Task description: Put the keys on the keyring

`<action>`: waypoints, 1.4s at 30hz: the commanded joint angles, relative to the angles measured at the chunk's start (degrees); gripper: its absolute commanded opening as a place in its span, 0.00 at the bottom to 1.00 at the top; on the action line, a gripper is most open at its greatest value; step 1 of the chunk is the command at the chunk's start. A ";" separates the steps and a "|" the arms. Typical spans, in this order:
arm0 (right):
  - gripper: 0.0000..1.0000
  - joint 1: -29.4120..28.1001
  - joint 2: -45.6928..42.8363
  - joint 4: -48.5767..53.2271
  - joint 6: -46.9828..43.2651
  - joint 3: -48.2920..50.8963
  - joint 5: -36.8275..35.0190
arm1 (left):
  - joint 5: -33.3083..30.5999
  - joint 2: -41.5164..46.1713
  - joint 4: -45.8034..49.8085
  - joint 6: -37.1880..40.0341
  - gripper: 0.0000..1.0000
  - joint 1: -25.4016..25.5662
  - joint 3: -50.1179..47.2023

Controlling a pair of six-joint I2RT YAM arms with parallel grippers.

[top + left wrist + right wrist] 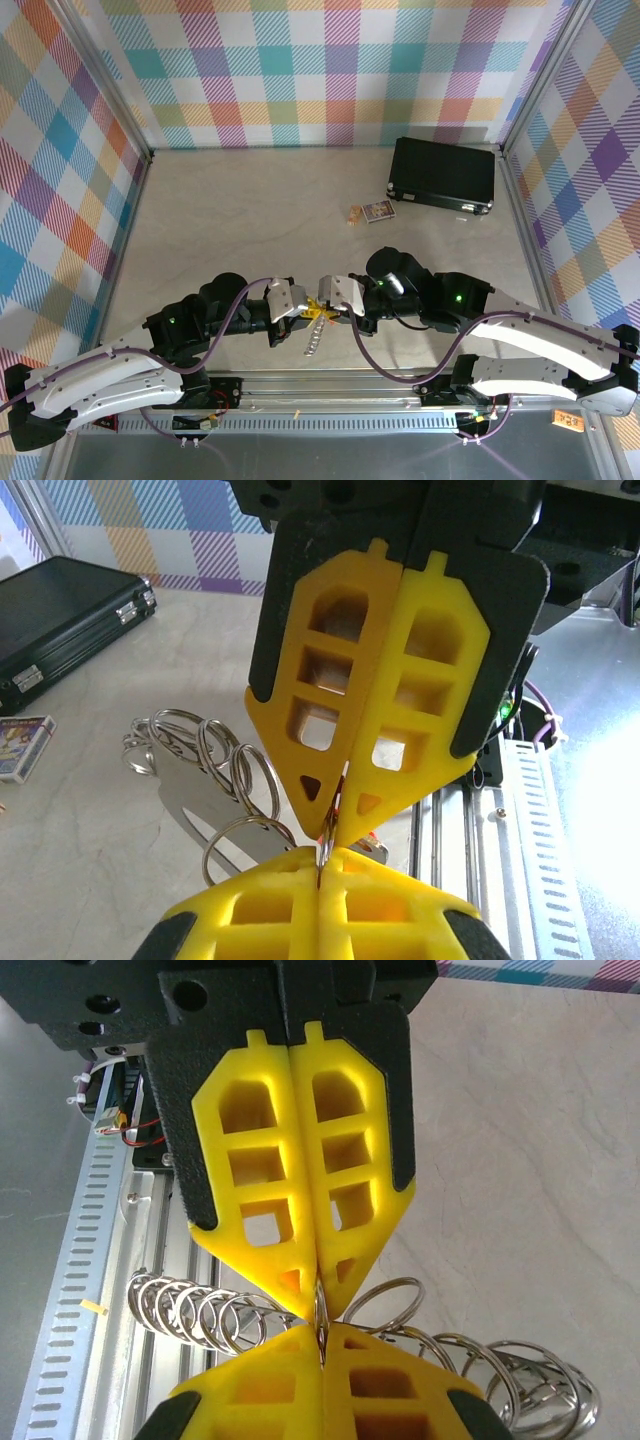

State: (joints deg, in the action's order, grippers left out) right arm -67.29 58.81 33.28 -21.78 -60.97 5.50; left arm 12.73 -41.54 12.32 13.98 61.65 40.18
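Between both closed jaws, keyring (314, 335) pinched, contact point hidden

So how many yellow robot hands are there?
2. The left hand and the right hand meet tip to tip above the table's near edge, both shut on the keyring.

My left gripper (321, 860) and right gripper (338, 815) wear matt yellow plastic fingers on black backing. The keyring (212, 742) is polished, glinting metal coil. The table (90, 860) is smooth, pale and stone-like; the case (60, 610) is matt black with shiny metal latches.
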 commanded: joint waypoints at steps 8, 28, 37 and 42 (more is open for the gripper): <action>0.09 -1.36 -5.08 -5.43 1.79 2.17 5.58 | 3.26 5.29 -12.90 -4.23 0.00 -0.04 -1.75; 0.08 -1.34 -5.42 -5.78 2.45 3.20 7.53 | 6.87 6.29 -16.62 -5.62 0.00 -0.04 -2.66; 0.04 -1.36 -6.13 -7.16 2.26 3.69 7.69 | 7.92 7.12 -18.80 -6.58 0.00 -0.04 -3.78; 0.00 -1.36 -6.47 -6.98 1.27 3.11 6.48 | 6.24 7.09 -16.61 -5.54 0.00 -0.06 -3.49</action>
State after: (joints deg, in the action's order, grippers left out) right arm -67.99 52.86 25.50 -19.14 -58.06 11.62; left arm 19.99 -35.44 -0.38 8.40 61.65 36.12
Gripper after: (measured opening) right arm 0.056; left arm 0.063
